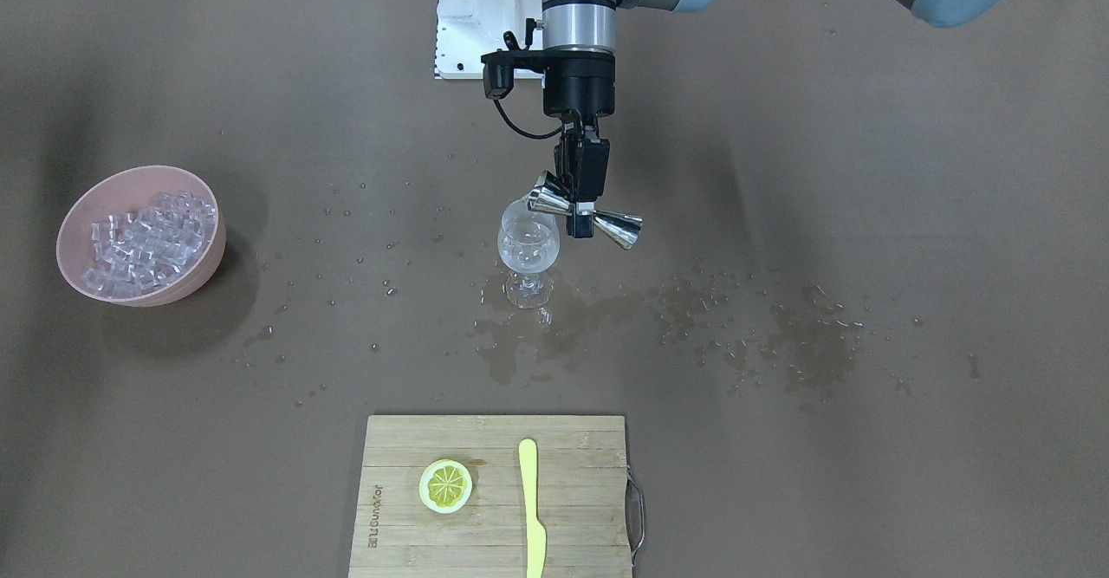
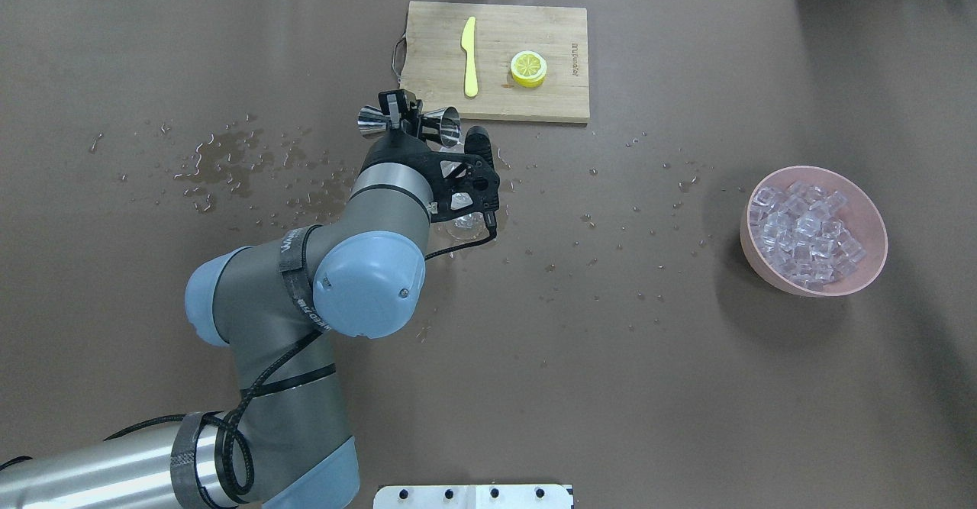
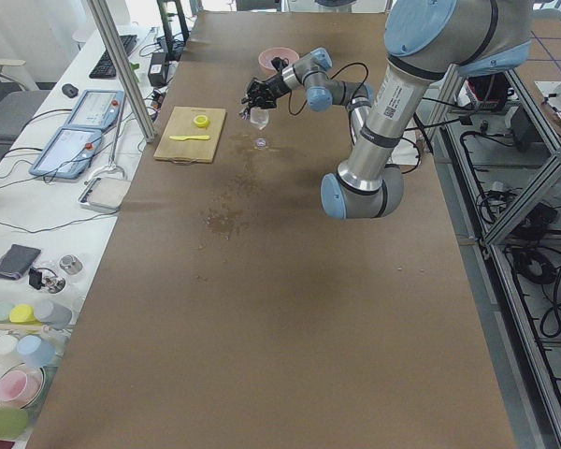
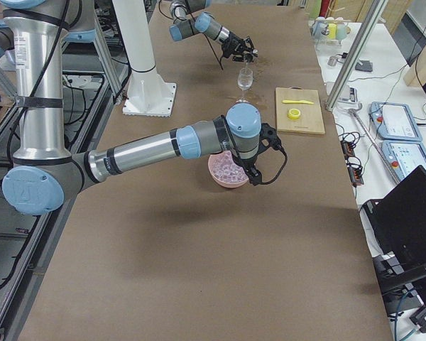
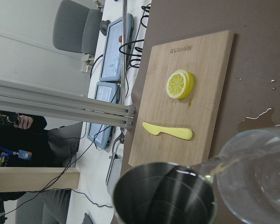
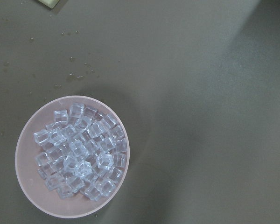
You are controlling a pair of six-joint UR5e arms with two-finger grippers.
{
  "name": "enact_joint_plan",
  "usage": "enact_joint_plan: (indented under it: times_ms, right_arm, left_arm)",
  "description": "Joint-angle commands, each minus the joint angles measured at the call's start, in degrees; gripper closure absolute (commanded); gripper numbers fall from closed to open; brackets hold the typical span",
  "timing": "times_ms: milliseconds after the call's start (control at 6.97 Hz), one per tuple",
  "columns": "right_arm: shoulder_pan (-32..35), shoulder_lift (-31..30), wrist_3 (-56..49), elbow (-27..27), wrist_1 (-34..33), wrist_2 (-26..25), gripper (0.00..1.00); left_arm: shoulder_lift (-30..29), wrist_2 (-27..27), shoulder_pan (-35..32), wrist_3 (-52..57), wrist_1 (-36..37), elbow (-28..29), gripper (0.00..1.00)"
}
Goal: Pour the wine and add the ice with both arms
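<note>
My left gripper [image 1: 582, 207] is shut on the waist of a steel jigger [image 1: 586, 215] and holds it tilted over a clear wine glass [image 1: 528, 247] standing mid-table. In the left wrist view a thin stream of clear wine [image 5: 210, 167] runs from the jigger's lip [image 5: 163, 193] into the glass [image 5: 261, 179]. From overhead the left wrist hides most of the glass; the jigger [image 2: 412, 120] shows beyond it. Ice cubes [image 1: 147, 240] fill a pink bowl [image 1: 208, 259], also in the right wrist view [image 6: 25, 186]. My right gripper [image 4: 250, 169] hovers over that bowl; I cannot tell if it is open or shut.
A wooden cutting board [image 1: 576, 491] with a lemon slice [image 1: 446, 485] and a yellow knife [image 1: 531, 509] lies at the operators' edge. Water splashes [image 1: 806, 344] wet the brown table around the glass. The white pedestal [image 1: 475, 23] stands behind the left arm.
</note>
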Motion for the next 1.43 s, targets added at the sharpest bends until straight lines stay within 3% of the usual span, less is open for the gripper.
enact_joint_plan:
  times_ms: [0, 287, 861, 1004, 1148, 1291]
  right_arm:
    - [0.0, 0.0, 0.0, 0.0, 0.0, 0.0, 0.0]
    - [0.0, 0.0, 0.44, 0.0, 0.0, 0.0, 0.0]
    - [0.09, 0.0, 0.53, 0.18, 0.09, 0.0, 0.0]
    - [0.09, 0.0, 1.05, 0.44, 0.09, 0.0, 0.0]
    - [0.09, 0.09, 1.14, 0.53, 0.09, 0.0, 0.0]
    - [0.09, 0.09, 1.23, 0.53, 0.0, 0.0, 0.0]
  left_arm:
    - [-0.16, 0.15, -0.06, 5.75, 1.3, 0.21, 1.0]
    - [-2.52, 0.15, 0.03, 10.04, 7.78, 0.21, 1.0]
    - [-3.32, -0.02, -0.06, 13.14, 12.9, 0.04, 1.0]
    - [-2.89, -0.02, 0.03, 4.1, 9.6, -0.92, 1.0]
    - [-0.45, -0.37, 0.11, -15.39, 4.95, -0.67, 1.0]
    - [2.71, -0.63, -0.15, -24.72, -3.36, -1.19, 1.0]
